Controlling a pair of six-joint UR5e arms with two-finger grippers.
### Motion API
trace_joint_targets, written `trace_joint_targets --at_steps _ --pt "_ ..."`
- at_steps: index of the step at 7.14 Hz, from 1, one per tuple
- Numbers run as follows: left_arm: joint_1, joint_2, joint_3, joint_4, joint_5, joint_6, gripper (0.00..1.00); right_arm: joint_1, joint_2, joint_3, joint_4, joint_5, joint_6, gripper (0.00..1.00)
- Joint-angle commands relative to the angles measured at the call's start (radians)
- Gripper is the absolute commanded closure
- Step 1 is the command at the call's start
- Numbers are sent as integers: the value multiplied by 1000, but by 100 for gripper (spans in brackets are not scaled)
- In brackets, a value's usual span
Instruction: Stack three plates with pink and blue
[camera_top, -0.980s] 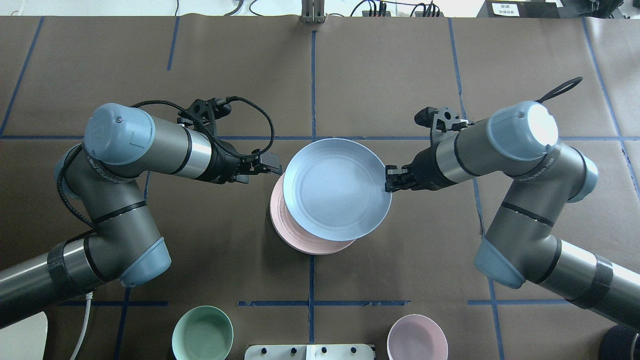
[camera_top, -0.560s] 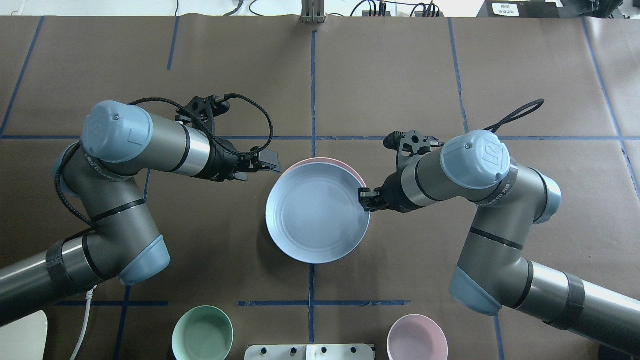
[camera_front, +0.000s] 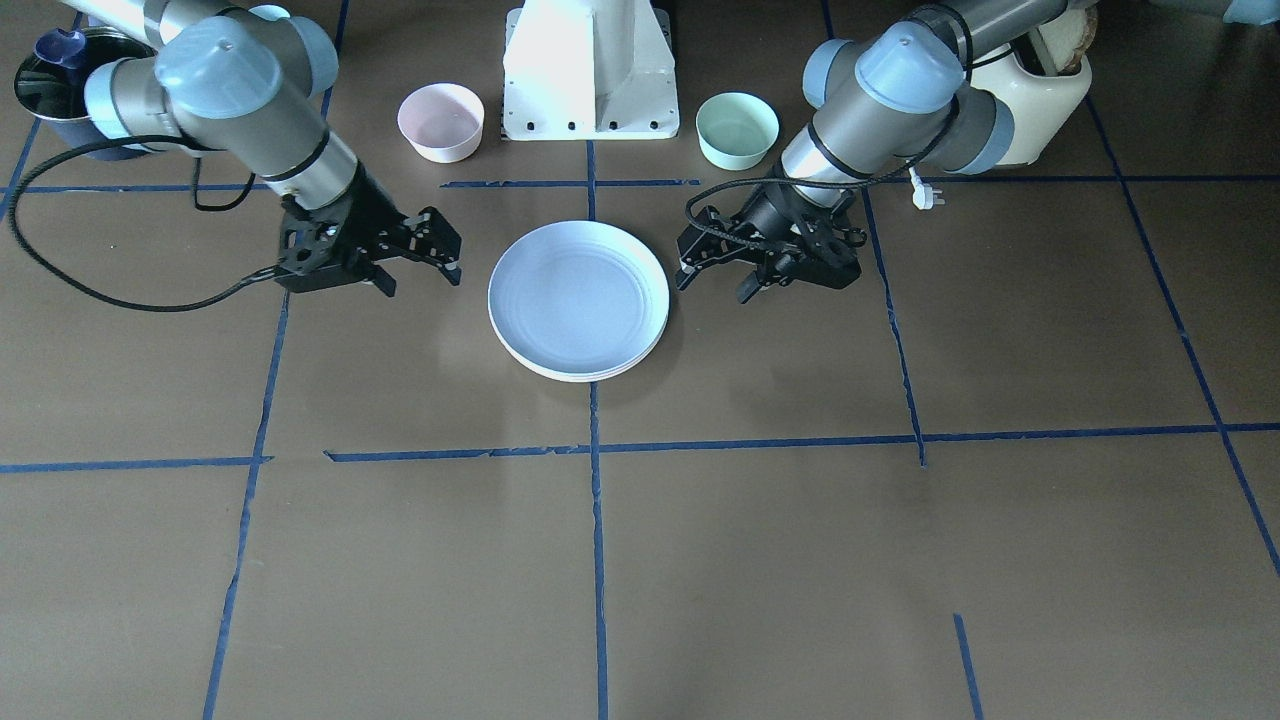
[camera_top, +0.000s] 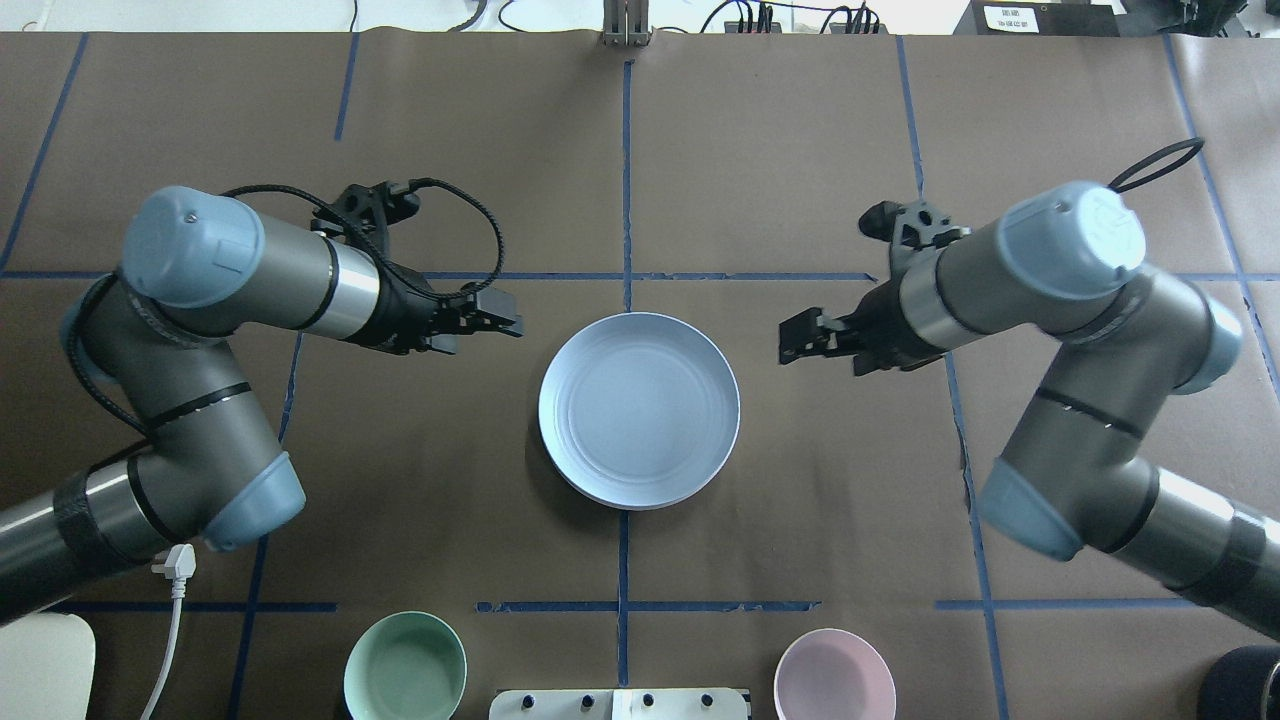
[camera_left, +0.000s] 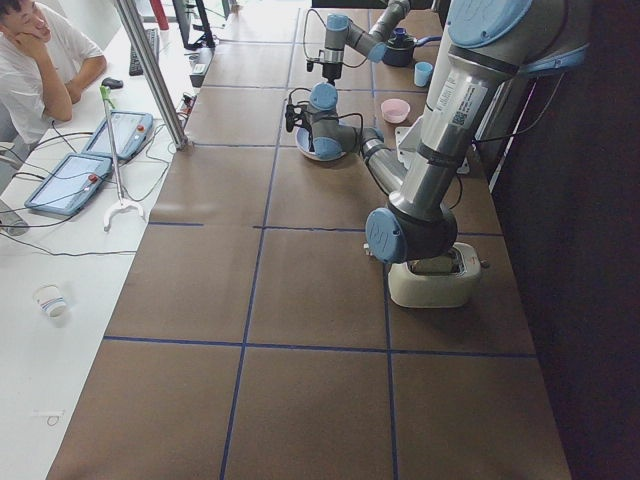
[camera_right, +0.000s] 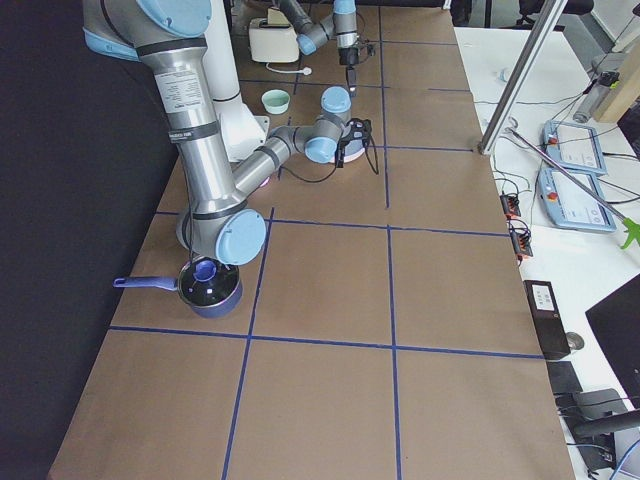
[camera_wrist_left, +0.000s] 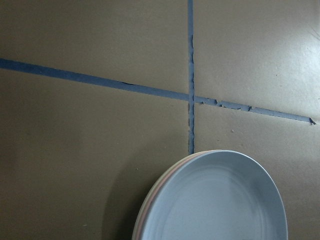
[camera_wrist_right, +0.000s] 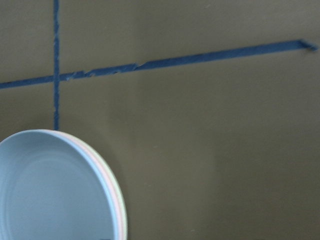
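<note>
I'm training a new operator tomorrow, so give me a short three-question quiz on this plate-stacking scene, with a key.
1. True or false: the right gripper grips the blue plate.
2. Which plate lies on top? A pink, B blue, C cream.
3. Fill in: the mint bowl sits on the robot's ___ side.
Key: 1 false, it is open and apart from the plate; 2 B; 3 left.

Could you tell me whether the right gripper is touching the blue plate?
Apart. The overhead view shows bare table between the right gripper and the blue plate.
</note>
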Motion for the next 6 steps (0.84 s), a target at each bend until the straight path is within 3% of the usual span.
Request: trace_joint_targets --at_steps 1,3,5,6 --pt "-154 131 1 1 -167 165 10 243 -194 20 0 190 -301 0" --pt "-358 260 13 21 -273 482 10 472 -332 -63 -9 238 -746 0" --pt "-546 346 4 218 -267 962 1 711 -340 -250 -9 341 -1061 0" --pt "-648 357 10 356 -258 1219 1 796 -340 -295 -62 344 -1094 0"
